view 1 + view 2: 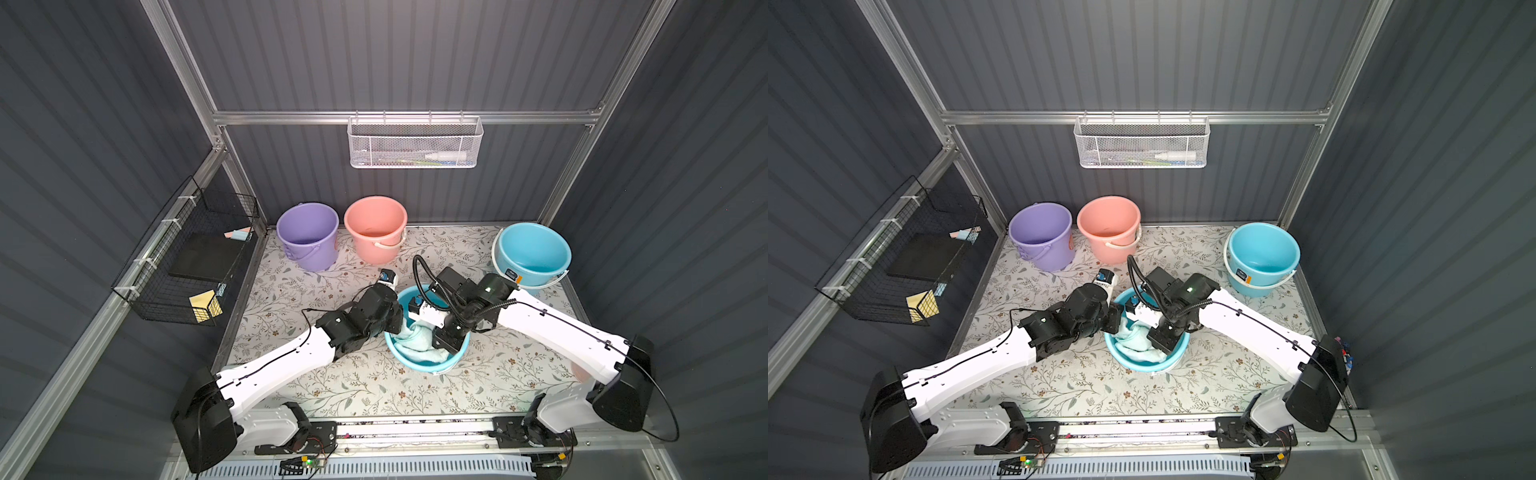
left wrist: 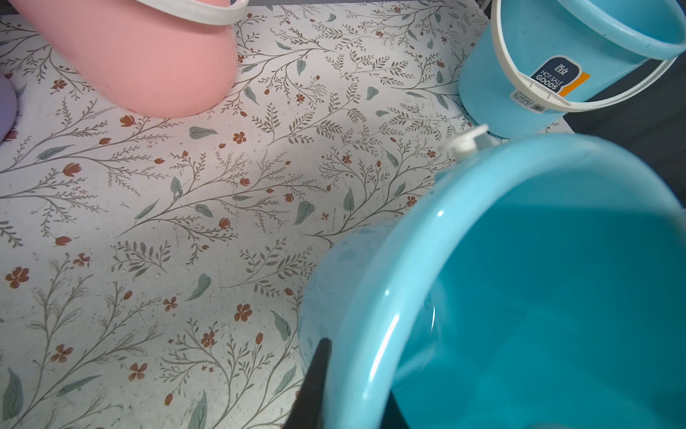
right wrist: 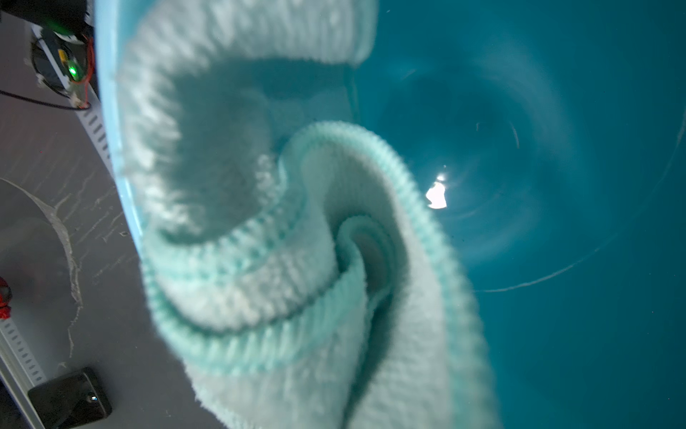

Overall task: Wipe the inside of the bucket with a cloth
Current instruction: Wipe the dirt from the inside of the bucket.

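Seeing only part of the bucket [image 1: 420, 367] [image 1: 1142, 368] on the flowered mat [image 1: 332, 386] in both top views, with the wrists of the left arm [image 1: 282, 358] and right arm [image 1: 561, 328] crossing over its mouth. Losing the pink bucket [image 2: 141, 63] and the far blue bucket [image 2: 538, 44] to the frame edge in the left wrist view. Finding the cloth [image 1: 415, 341] [image 3: 297, 297] inside the bucket, bunching against its near wall and blurring up close in the right wrist view. Making out the left gripper [image 2: 354, 399] clamping the bucket's rim, jaws together on it, one finger [image 2: 315, 379] outside the wall, the other barely showing inside. Making out the right gripper [image 1: 441, 344] pinching the cloth, jaws nearly together, fingertips being buried from sight. Counting two arms; two baskets, white basket [image 1: 415, 143] and black basket [image 1: 187, 257], contents too small to tell; four buckets, including the purple bucket [image 1: 309, 259]; one cloth.
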